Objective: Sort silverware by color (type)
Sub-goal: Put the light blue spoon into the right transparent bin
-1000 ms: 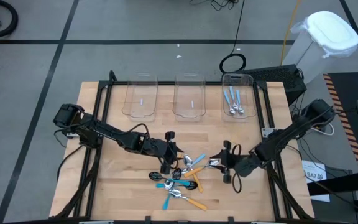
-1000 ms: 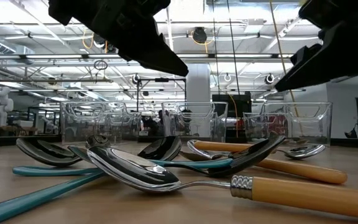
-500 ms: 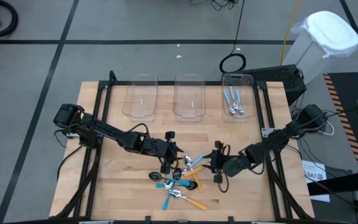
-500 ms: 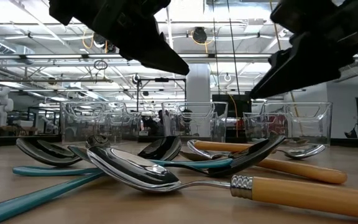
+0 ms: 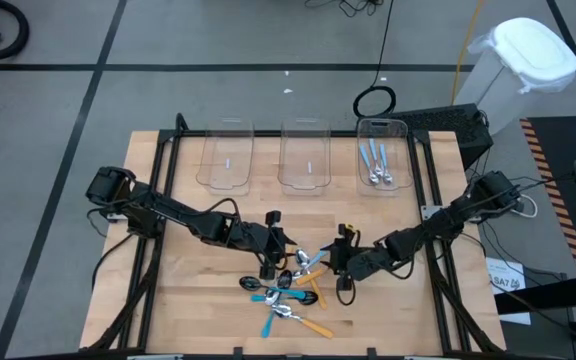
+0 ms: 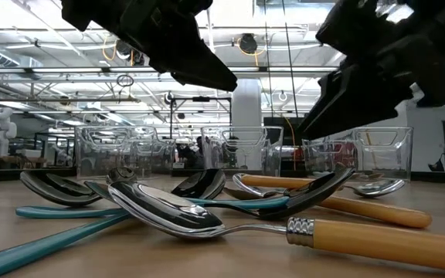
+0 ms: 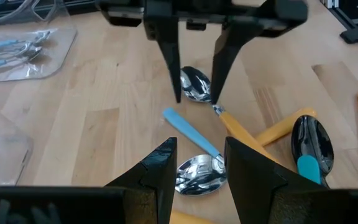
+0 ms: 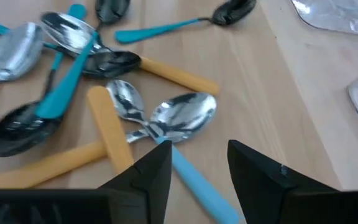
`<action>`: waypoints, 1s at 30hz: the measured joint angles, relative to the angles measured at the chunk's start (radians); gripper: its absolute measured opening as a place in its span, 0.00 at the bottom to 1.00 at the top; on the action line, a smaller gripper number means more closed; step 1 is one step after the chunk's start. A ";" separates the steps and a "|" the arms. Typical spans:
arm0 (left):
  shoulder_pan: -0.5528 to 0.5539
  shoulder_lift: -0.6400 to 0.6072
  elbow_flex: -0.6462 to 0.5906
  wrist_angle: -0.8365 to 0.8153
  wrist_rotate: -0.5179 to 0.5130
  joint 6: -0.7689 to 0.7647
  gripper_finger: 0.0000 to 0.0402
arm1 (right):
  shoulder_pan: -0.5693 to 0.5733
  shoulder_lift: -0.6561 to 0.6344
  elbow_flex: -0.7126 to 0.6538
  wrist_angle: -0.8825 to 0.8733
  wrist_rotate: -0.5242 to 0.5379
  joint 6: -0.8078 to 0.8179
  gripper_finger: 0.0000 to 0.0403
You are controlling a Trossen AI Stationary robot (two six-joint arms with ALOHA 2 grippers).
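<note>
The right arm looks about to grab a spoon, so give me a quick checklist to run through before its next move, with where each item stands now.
1. Right claw open: ok, fingers apart, nothing between them.
2. Target lined up: ok, the light-blue-handled spoon lies just ahead of the right claw.
3. Target free to lift: not ok, its bowl touches a neighbouring spoon with an orange handle.
4. Left claw clear of the path: not ok, it hovers open above the same spoon, facing the right claw.
5. Destination bin ready: ok, it already holds light-blue-handled spoons.
6. Right claw low enough to grip: not yet.
</note>
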 joint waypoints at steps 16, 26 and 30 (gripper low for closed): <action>0.000 0.000 0.000 0.028 0.000 -0.003 0.33 | -0.071 0.117 -0.001 -0.004 -0.071 -0.008 0.37; 0.000 0.000 0.000 0.028 0.000 0.002 0.33 | -0.126 0.127 -0.001 -0.004 -0.252 -0.020 0.37; 0.000 0.000 0.000 0.034 0.000 0.002 0.33 | -0.133 0.125 0.000 -0.038 -0.256 -0.014 0.34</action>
